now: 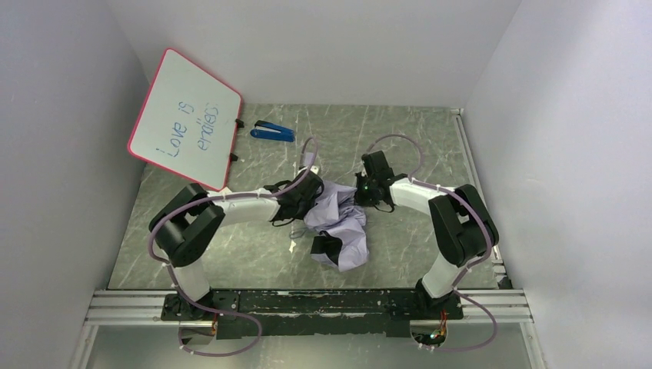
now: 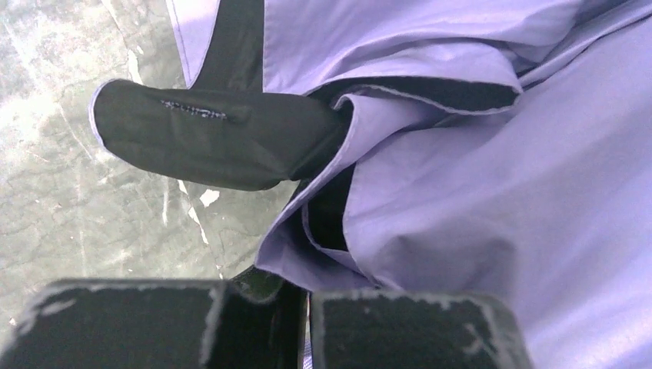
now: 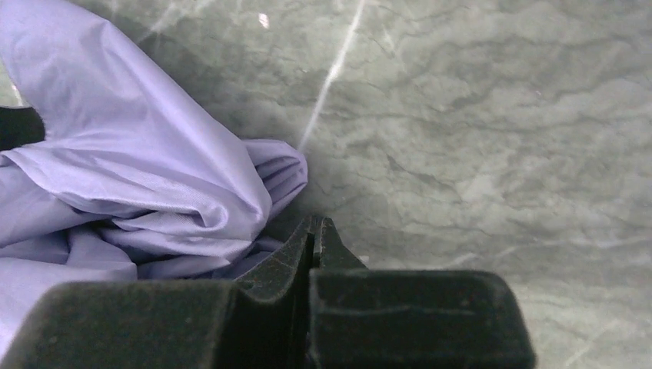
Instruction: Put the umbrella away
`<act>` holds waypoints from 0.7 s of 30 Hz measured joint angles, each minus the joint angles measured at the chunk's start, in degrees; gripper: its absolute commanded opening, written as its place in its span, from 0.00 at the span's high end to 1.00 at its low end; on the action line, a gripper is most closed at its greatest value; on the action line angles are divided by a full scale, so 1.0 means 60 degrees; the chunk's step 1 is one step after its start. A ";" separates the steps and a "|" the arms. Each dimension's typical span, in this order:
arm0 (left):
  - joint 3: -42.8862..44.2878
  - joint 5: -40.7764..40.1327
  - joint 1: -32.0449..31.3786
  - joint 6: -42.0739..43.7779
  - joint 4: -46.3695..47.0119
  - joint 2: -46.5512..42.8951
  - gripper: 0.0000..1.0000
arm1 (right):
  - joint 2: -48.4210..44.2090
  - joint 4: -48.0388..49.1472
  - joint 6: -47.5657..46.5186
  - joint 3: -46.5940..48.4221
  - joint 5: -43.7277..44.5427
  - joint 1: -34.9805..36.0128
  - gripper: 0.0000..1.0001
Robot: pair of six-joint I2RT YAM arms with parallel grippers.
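Note:
The umbrella (image 1: pixel 342 223) lies crumpled in the middle of the table, pale lilac fabric with black folds. My left gripper (image 1: pixel 310 198) is at its left edge. In the left wrist view the left gripper (image 2: pixel 307 296) is shut, with a thin strip of the lilac umbrella fabric (image 2: pixel 461 192) pinched between the pads. My right gripper (image 1: pixel 361 192) is at the umbrella's upper right edge. In the right wrist view the right gripper (image 3: pixel 317 228) is shut with nothing between its tips, resting beside the fabric (image 3: pixel 138 169). The handle is hard to make out.
A blue stapler-like object (image 1: pixel 273 131) lies at the back. A red-framed whiteboard (image 1: pixel 184 119) leans at the back left. White walls close in both sides. A metal rail (image 1: pixel 307 304) runs along the near edge.

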 measured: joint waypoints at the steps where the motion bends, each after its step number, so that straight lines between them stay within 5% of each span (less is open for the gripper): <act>1: 0.0026 0.0000 0.0000 0.0004 0.0004 0.0025 0.95 | -0.0058 -0.0095 0.0055 -0.0018 0.0120 0.0000 1.00; 15: 0.1902 0.0164 0.0251 0.0860 -0.0441 0.0998 0.95 | -0.1512 -0.1202 0.0361 -0.0612 0.1355 -0.0102 0.81; 21: 0.1942 0.0412 0.1519 0.1133 -0.0579 0.0495 0.77 | -0.2539 -0.1701 0.0331 -0.0637 0.1880 -0.0470 0.66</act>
